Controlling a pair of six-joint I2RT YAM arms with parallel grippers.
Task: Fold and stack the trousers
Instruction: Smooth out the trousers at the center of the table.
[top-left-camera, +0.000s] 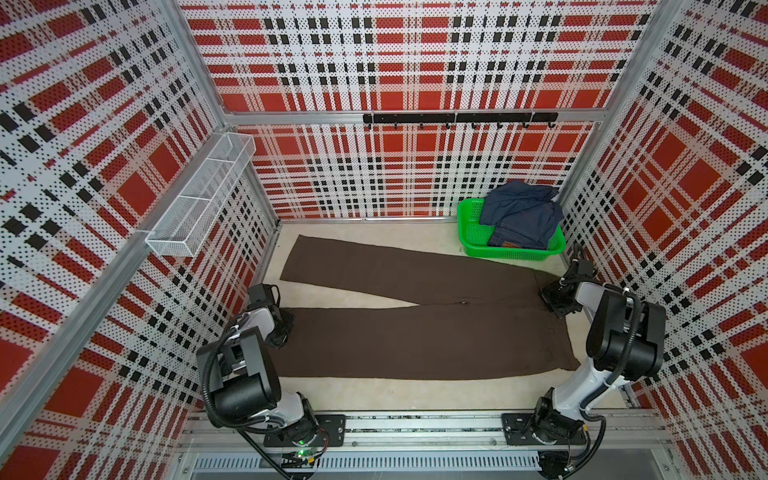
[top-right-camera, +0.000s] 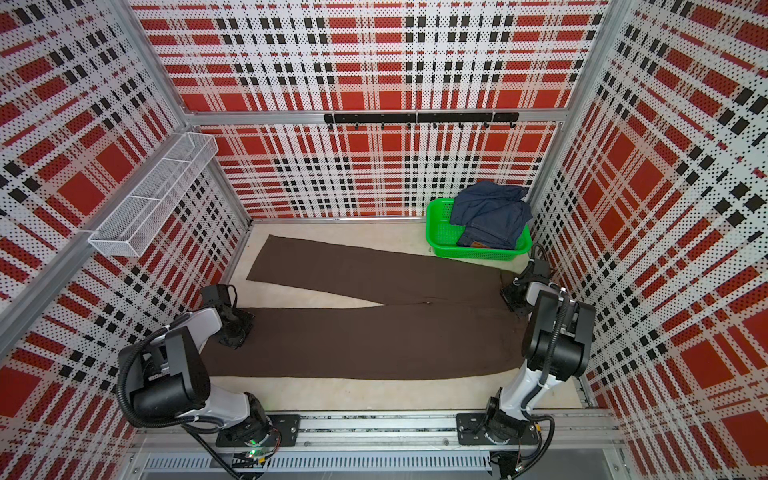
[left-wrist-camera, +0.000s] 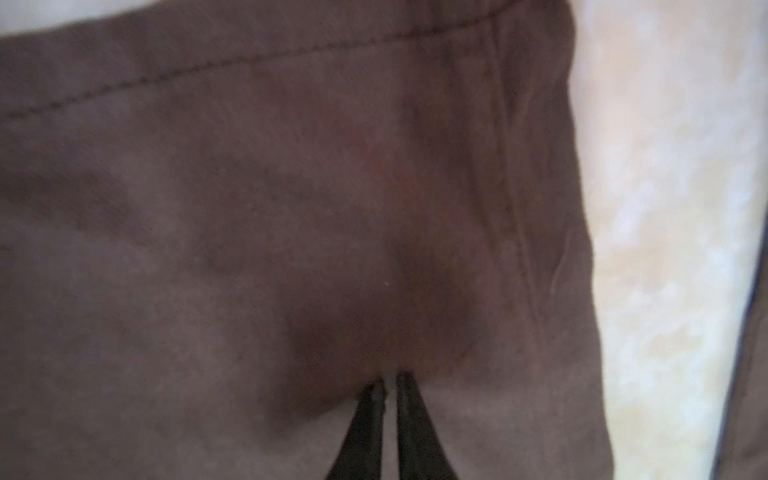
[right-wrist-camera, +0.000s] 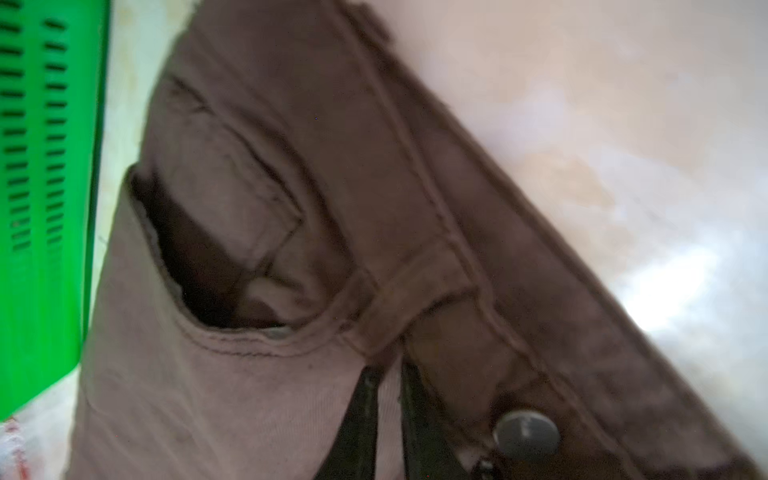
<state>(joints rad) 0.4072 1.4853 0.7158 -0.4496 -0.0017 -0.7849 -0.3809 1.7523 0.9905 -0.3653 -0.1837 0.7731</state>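
Observation:
The dark brown trousers (top-left-camera: 415, 336) (top-right-camera: 374, 336) lie flat across the table in both top views, legs spread in a narrow V toward the left and waist at the right. My left gripper (top-left-camera: 282, 328) (left-wrist-camera: 390, 380) presses on the near leg close to its hem, its fingers nearly together with a pucker of cloth at the tips. My right gripper (top-left-camera: 555, 297) (right-wrist-camera: 388, 370) is at the waistband by a belt loop, beside the pale metal button (right-wrist-camera: 525, 432), its fingers pinched narrowly on the cloth.
A green basket (top-left-camera: 465, 224) (right-wrist-camera: 41, 208) holding blue jeans (top-left-camera: 519, 212) stands at the back right, close to the trousers' waist. A white wire shelf (top-left-camera: 199, 195) juts from the left wall. A black hook rail (top-left-camera: 459, 118) hangs on the back wall.

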